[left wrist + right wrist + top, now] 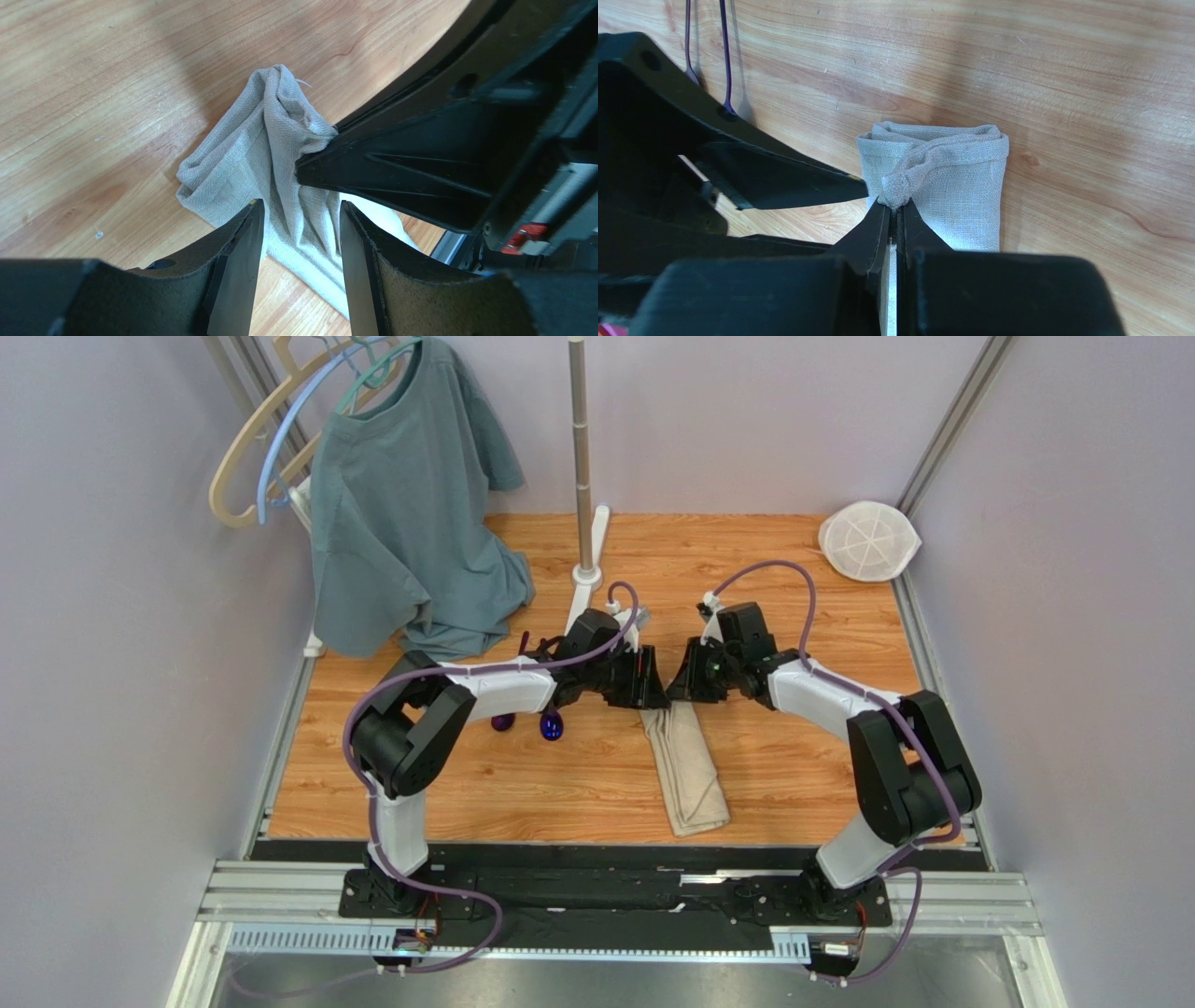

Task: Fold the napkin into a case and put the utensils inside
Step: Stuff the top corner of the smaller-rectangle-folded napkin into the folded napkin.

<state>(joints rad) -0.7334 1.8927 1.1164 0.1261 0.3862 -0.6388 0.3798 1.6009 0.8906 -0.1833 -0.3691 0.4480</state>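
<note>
The napkin [687, 770] is plain beige-tan, and the surface [814, 588] is warm orange-brown wood grain. Two spoons [551, 730] have shiny purple bowls. The T-shirt [400, 518] is grey-green and the mesh disc [868, 541] is white.

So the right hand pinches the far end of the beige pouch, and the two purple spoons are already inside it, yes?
Not inside. The top view shows both spoons lying on the table by the left arm, apart from the pouch. The right hand does pinch its far end.

Overhead looks down; wrist cameras closely share napkin [242, 157].
</note>
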